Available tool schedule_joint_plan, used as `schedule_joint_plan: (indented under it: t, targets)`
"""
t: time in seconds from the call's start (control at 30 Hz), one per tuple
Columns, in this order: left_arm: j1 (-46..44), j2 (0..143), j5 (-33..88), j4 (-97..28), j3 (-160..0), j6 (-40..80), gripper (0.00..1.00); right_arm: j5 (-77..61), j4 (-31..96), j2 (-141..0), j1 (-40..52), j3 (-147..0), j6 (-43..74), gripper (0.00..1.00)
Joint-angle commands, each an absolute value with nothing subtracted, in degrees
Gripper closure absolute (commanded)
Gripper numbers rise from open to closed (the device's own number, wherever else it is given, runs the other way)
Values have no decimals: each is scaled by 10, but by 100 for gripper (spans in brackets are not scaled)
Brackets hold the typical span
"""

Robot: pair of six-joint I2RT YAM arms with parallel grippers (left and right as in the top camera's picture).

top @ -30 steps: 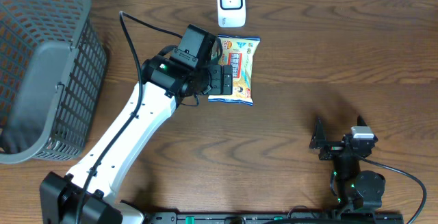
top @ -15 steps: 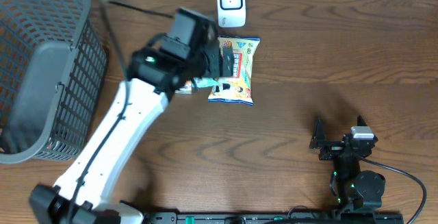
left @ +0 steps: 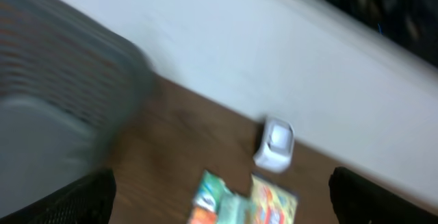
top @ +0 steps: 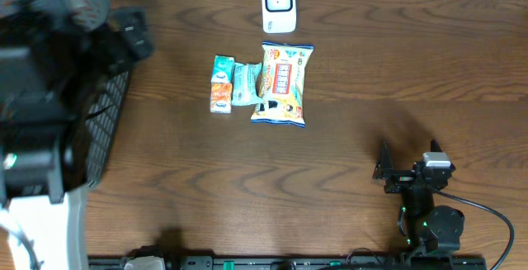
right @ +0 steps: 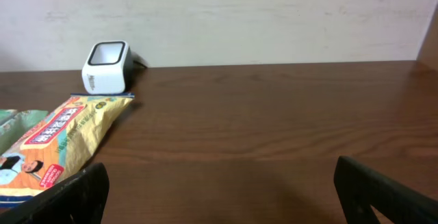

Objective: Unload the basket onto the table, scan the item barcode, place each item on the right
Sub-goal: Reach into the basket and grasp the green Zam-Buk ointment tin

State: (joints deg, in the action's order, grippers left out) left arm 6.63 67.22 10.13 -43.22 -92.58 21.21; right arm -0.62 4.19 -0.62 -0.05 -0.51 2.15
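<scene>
Bag [top: 280, 84] lies ahead-left of right gripper [top: 384, 169], its long axis toward scanner [top: 279, 4]; both jaws wide open, left gripper [left: 222, 200] empty too.

Looks like shop-checkout mock-up: barcode scanner [top: 279, 4], shopping basket [left: 41, 125], snack pkts [top: 281, 84] on wood table [top: 388, 72].

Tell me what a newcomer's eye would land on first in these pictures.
The bright yellow snack bag in the middle of the brown table draws the eye first, with two smaller packets lying beside it on the basket side. Just beyond it, at the table's far edge, stands a white scanner. At one end a big grey basket is half hidden by the blurred left arm.
</scene>
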Motion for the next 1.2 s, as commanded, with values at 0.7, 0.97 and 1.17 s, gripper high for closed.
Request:
schedule_joint_plan:
  t: [0.7,0.97,1.17]
  targets:
    - [423,1028,-92,-675,-956,311,2,-6,43,-3,-3,-3,25,1]
    - [425,1049,-90,-588,-846,358,3,-6,43,-3,-3,-3,25,1]
    - [426,1049,-77,-526,-792,357,2,-6,43,-3,-3,-3,25,1]
